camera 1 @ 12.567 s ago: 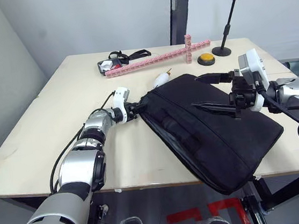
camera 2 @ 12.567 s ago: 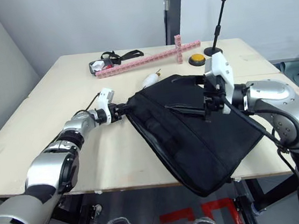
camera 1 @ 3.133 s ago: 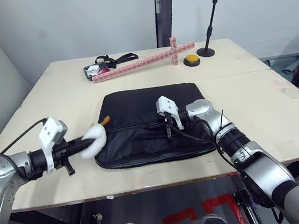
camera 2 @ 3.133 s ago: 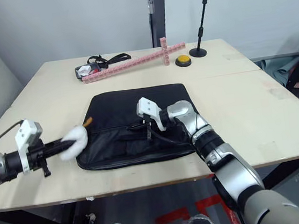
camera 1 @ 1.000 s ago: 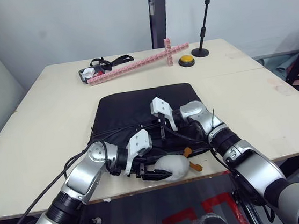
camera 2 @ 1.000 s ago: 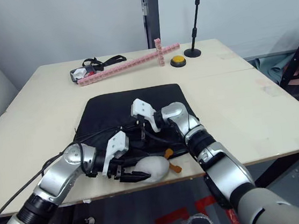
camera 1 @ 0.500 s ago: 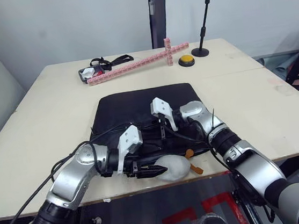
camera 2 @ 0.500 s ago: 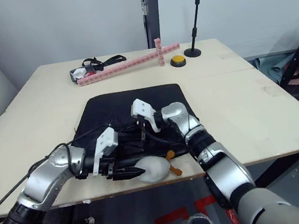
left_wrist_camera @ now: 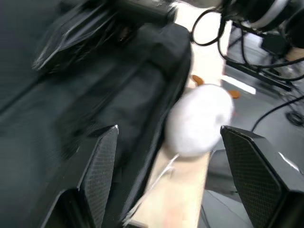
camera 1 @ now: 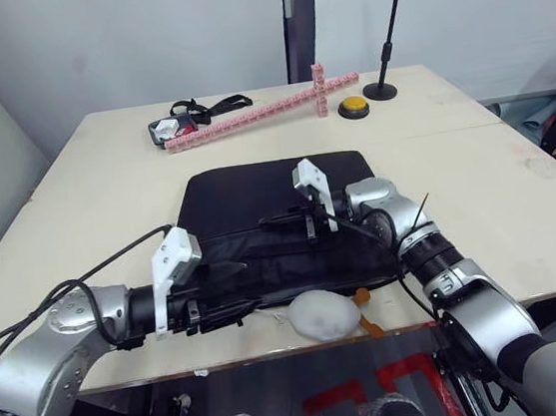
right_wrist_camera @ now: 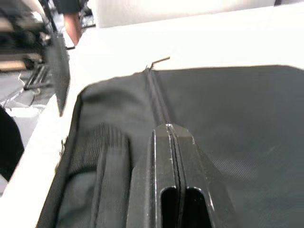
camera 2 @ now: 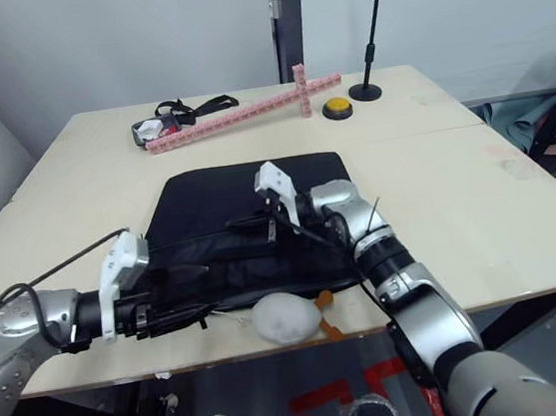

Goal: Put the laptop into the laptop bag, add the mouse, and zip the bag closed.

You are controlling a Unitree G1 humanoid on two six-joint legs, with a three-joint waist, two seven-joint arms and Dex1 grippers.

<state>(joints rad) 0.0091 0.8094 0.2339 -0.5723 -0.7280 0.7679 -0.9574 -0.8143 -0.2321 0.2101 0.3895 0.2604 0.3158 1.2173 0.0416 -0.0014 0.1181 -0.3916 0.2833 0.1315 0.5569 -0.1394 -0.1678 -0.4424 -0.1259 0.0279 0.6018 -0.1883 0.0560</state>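
The black laptop bag (camera 1: 257, 195) lies flat in the middle of the table. My right gripper (camera 1: 265, 225) is shut, its fingertips resting low over the bag's zipper line (right_wrist_camera: 156, 97) near the bag's middle. My left gripper (camera 1: 239, 288) is open at the bag's front left edge, nothing between its fingers (left_wrist_camera: 102, 171). Just past its fingertips lies a white fluffy plush toy (left_wrist_camera: 199, 118), apart from them. The laptop and the mouse are out of view.
The plush toy (camera 1: 322, 313) with orange feet (camera 1: 362, 301) sits at the table's front edge, against the bag. At the back stand a pink block bar (camera 1: 257, 113), a yellow button (camera 1: 353, 108), a black stand (camera 1: 386, 35) and a small black case with straps (camera 1: 173, 127).
My left gripper has drawn back to the left, away from the plush toy, which stays at the front edge. The right gripper keeps its place on the bag.
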